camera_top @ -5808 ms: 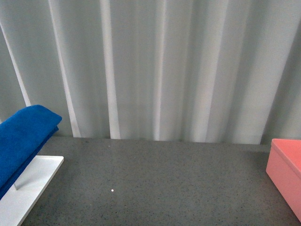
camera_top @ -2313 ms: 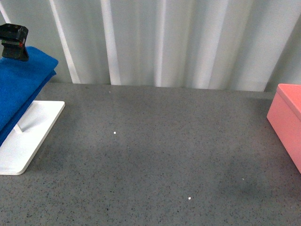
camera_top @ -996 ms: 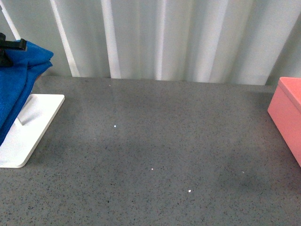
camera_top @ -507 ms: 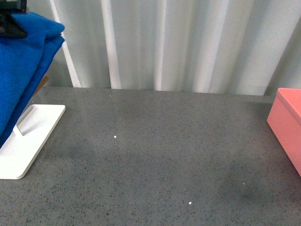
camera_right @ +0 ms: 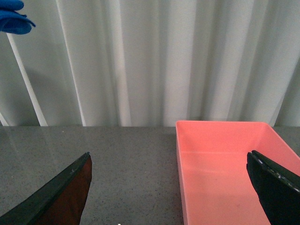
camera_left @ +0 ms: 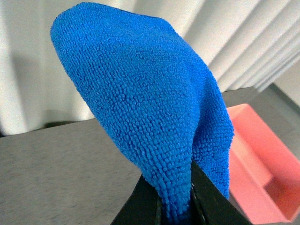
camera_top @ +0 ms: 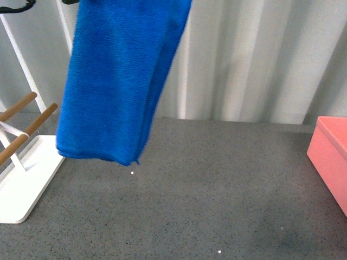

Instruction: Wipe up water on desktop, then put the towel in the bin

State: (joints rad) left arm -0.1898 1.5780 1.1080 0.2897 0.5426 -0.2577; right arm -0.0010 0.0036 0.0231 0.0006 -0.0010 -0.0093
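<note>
Left wrist view: your left gripper [camera_left: 176, 212] has its jaws clamped on a bunched fold of the towel [camera_left: 150, 103]. The blue pile bulges out from between the two black fingers [camera_left: 140, 206].

Front view: the towel [camera_top: 116, 81] hangs in the air, folded double, its top edge running out of the frame. The lower hem is clear of the counter [camera_top: 217, 195], not touching it. It hangs over the left part of the counter, just to the right of the rack [camera_top: 27, 181] and apart from it. The rack's two wooden bars [camera_top: 32, 116] slant up above its white base.

The bin [camera_top: 328, 154] sits at the right edge of the counter, well apart from the towel.

Right wrist view: you look down into the open bin [camera_right: 225, 159], with its pink floor showing. Your right gripper [camera_right: 168, 187] has its jaws wide apart and holds nothing. The bin's left wall lies in the gap between the fingers as seen there. A corner of the towel [camera_right: 14, 18] shows high against the curtain [camera_right: 140, 61].

The counter is dark grey and speckled, with a white dot [camera_top: 132, 173] just under the towel's hem. You cannot tell from these views where the water lies.
</note>
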